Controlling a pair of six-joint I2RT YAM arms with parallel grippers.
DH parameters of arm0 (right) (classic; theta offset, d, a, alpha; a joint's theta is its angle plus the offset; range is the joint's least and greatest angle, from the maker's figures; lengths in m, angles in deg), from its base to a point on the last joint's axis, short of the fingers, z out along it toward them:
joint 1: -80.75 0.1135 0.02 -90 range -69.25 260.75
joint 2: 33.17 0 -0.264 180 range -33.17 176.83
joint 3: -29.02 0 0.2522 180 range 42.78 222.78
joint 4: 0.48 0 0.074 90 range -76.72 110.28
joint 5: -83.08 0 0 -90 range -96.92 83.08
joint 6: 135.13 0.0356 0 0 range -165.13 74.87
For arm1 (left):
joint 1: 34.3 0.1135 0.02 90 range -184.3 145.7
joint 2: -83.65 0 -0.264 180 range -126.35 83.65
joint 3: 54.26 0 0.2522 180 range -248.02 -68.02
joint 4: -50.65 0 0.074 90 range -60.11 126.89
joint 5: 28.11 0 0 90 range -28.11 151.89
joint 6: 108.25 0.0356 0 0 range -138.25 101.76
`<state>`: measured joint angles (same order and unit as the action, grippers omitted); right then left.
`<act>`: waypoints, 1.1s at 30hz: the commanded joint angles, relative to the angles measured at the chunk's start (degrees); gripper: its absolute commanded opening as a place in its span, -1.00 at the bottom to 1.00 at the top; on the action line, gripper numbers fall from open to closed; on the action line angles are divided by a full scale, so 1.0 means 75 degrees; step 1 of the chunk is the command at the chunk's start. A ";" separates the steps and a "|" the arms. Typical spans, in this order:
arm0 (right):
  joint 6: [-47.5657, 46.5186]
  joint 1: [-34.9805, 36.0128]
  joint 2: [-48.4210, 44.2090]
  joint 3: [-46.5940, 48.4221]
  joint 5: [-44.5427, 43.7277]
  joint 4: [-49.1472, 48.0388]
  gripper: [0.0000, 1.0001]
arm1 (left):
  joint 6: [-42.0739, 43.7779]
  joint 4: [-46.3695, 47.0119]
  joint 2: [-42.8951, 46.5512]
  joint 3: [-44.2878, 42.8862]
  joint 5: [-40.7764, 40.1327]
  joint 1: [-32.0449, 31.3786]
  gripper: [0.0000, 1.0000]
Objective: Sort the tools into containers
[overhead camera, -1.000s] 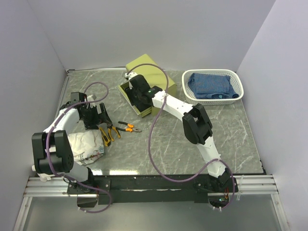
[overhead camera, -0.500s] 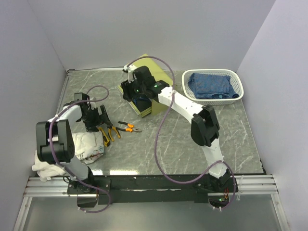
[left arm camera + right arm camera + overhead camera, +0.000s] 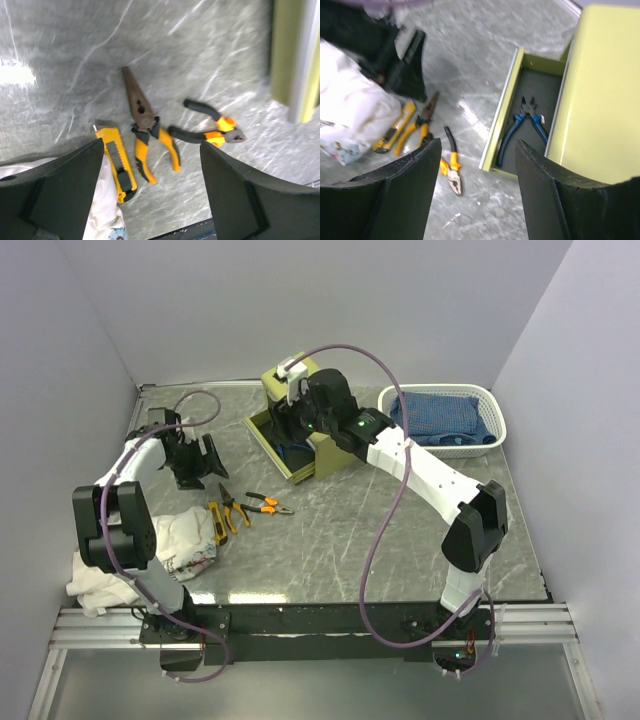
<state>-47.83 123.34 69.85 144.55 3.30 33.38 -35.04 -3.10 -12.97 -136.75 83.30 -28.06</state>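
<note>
Our left gripper (image 3: 200, 464) hangs released and empty near the yellow-handled pliers (image 3: 149, 131) on the desk (image 3: 75, 50). Our right gripper (image 3: 479, 160), also released, hangs by the drawer (image 3: 496, 125). The pliers look stiff and nose-heavy, so we'd pinch near the pivot.

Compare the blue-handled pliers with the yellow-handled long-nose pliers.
The blue-handled pliers lie inside the open drawer; the yellow-handled pliers lie out on the table. The blue-handled pliers have short jaws; the yellow-handled pliers have a long tapering nose. Both lie flat with nothing gripping them.
</note>
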 commanded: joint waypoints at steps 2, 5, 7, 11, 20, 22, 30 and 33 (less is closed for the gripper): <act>-0.0460 0.0028 -0.0389 -0.0293 -0.0460 -0.0102 0.37 | -0.0162 0.0046 -0.0288 -0.0364 0.0309 -0.0129 0.55; -0.0484 -0.0006 -0.0389 -0.0234 -0.0542 -0.0113 0.39 | -0.0210 0.0199 -0.0768 -0.0398 0.0193 -0.0316 0.49; -0.0484 -0.0030 -0.0389 -0.0211 -0.0600 -0.0148 0.39 | -0.0233 0.0269 -0.0898 -0.0410 0.0251 -0.0457 0.43; -0.0566 -0.0042 -0.0400 -0.0258 -0.0811 -0.0219 0.42 | -0.0291 0.0292 -0.1401 -0.0481 0.0193 -0.0621 0.29; -0.0624 -0.0170 -0.0424 -0.0328 -0.0941 -0.0277 0.45 | -0.0316 -0.0234 -0.1766 -0.0247 -0.0603 -0.0656 -0.27; -0.0590 -0.0229 -0.0366 -0.0258 -0.0906 -0.0266 0.46 | -0.0268 -0.0270 -0.1859 -0.0153 -0.0663 -0.0668 -0.35; -0.0461 -0.0393 -0.0213 0.0047 -0.0812 -0.0172 0.46 | 0.0107 -0.0387 -0.2480 -0.0784 -0.1177 -0.1029 -0.08; -0.0437 -0.0452 -0.0178 0.0152 -0.0753 -0.0125 0.46 | 0.0119 -0.0469 -0.2586 -0.0949 -0.1563 -0.1253 -0.05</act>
<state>-51.63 120.59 69.74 142.19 -2.80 33.49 -36.92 -7.20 -28.40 -143.31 80.61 -34.53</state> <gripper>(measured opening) 0.729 0.466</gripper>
